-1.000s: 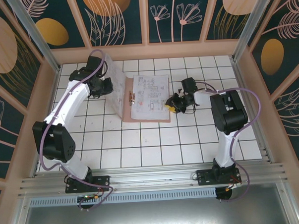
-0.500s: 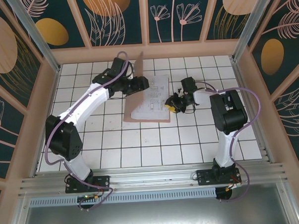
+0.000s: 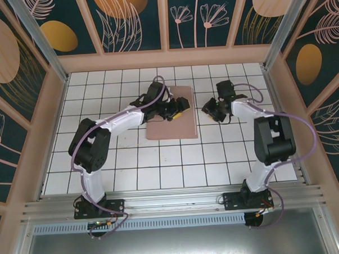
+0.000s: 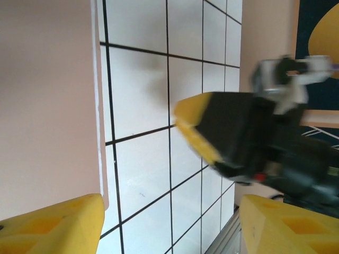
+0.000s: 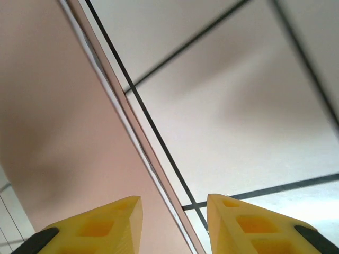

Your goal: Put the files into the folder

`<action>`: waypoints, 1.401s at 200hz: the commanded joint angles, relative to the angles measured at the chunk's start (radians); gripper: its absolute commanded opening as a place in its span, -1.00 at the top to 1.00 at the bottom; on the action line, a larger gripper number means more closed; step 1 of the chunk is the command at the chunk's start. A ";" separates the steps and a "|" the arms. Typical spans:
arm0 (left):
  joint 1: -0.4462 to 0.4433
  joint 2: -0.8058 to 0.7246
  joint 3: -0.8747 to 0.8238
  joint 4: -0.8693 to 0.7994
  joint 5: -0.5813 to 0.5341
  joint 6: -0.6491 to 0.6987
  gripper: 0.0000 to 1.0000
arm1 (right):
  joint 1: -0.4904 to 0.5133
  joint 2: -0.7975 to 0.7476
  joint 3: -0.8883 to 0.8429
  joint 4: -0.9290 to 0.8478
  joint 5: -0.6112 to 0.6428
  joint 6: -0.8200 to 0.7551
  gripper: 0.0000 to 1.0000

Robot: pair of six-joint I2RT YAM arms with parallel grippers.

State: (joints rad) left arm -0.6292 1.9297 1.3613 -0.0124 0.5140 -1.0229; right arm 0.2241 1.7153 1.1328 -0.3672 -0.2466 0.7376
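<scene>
Looking down from the top camera, I have the white tiled table with black grid lines (image 3: 227, 152) as the widest surface. The flat pinkish-brown card folder (image 3: 169, 128) lies closed on it, toward the far middle. My left gripper (image 3: 179, 108) hangs over the folder's far half, its yellow fingers (image 4: 53, 225) spread wide apart with nothing between them. My right gripper (image 3: 210, 109) sits just beside the folder's right edge, over bare tile. Its fingers are parted too, and on the right wrist camera the folder's edge runs toward the gap, though I cannot tell whether it lies between them. The white paper files (image 4: 98, 106) show on the left wrist camera as a thin pale edge along the folder's side, tucked inside the closed cover.
</scene>
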 commanded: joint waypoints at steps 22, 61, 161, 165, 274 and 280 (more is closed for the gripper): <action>-0.002 -0.001 -0.013 0.081 0.003 -0.041 -0.39 | -0.005 -0.095 -0.036 -0.047 0.096 -0.036 0.15; 0.001 -0.061 -0.008 0.015 -0.080 -0.020 -0.97 | -0.004 -0.178 -0.076 0.043 0.031 -0.093 -0.17; 0.151 -0.472 -0.195 -0.284 -0.531 0.084 -0.98 | -0.008 -0.554 -0.179 0.157 0.127 -0.324 -0.98; 0.151 -0.485 -0.196 -0.304 -0.562 0.101 -0.97 | -0.010 -0.561 -0.180 0.150 0.151 -0.320 -0.98; 0.151 -0.886 -0.621 -0.200 -1.338 0.296 -0.97 | -0.108 -0.647 -0.892 1.091 0.594 -0.615 -0.98; 0.151 -0.883 -0.627 -0.195 -1.348 0.328 -0.98 | -0.116 -0.608 -0.891 1.111 0.597 -0.620 -0.98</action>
State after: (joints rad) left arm -0.4778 1.0676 0.7723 -0.3054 -0.6685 -0.8101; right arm 0.1406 1.0107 0.2600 0.4568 0.2756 0.2329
